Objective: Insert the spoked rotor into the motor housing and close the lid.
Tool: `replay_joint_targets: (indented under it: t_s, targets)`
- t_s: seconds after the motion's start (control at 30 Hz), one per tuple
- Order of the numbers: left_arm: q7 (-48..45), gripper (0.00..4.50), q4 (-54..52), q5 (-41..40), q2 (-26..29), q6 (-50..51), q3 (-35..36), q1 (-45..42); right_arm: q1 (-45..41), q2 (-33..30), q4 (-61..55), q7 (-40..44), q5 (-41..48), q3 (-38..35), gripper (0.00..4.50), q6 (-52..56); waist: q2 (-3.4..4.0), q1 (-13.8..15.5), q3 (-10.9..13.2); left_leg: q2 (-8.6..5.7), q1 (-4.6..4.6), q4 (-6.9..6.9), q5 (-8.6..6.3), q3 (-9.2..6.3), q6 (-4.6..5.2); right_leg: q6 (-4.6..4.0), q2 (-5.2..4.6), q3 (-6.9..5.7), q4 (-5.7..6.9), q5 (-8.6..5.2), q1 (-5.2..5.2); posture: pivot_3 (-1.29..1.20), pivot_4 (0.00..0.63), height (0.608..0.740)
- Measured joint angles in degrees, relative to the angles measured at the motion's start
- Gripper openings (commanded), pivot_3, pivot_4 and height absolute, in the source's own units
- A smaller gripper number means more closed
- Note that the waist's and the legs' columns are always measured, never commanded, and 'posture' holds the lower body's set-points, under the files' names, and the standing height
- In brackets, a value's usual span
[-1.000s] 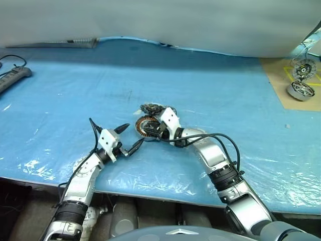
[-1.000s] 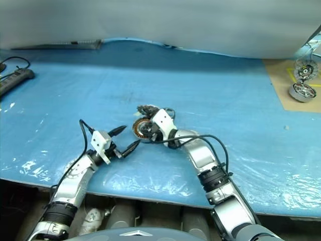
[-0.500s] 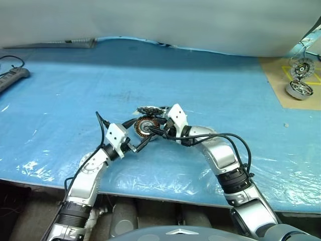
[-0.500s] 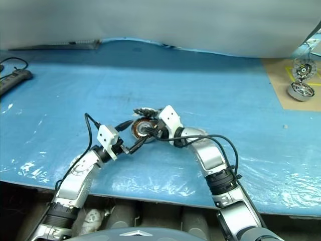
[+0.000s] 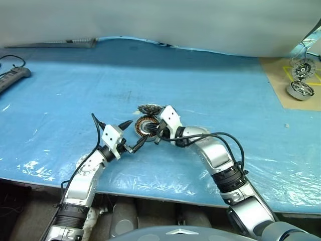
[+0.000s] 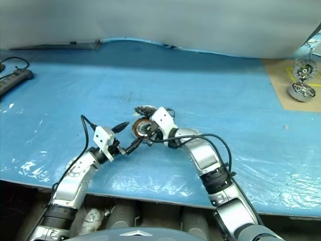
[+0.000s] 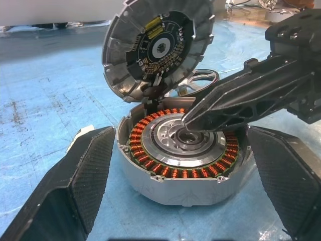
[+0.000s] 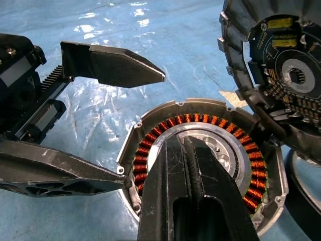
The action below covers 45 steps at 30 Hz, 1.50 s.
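The round motor housing (image 7: pixel 183 160), silver-rimmed with a ring of copper-orange windings, sits on the blue plastic-covered table (image 5: pixel 60 95), its toothed grey metal lid (image 7: pixel 158 47) propped upright at the far edge. A spoked wheel (image 7: pixel 200 79) lies just behind, partly hidden. The housing looks heavy and rigid, but the windings seem easily scratched, so the outer rim is the safest hold. The left gripper (image 7: pixel 175 170) reaches in level, fingers spread wide, flanking the housing. The right gripper (image 8: pixel 188 150) angles down, fingers pressed together, tips over the central hub.
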Motion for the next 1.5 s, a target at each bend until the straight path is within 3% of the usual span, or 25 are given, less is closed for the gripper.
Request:
replay_joint_targets:
  t_s: [1.5]
  targets:
    - [1.51, 4.50, -0.46, -0.85, -0.11, 3.62, -0.01, -0.14, -3.12, -0.90, -1.75, 1.33, -2.75, 2.06, 0.04, 4.54, 0.00, 0.01, 0.00, 0.00, 0.01, 0.01, 0.00, -0.01, -0.01, 0.01, 0.00, 0.00, 0.01, 0.01, 0.01, 0.00, 0.150, 0.740]
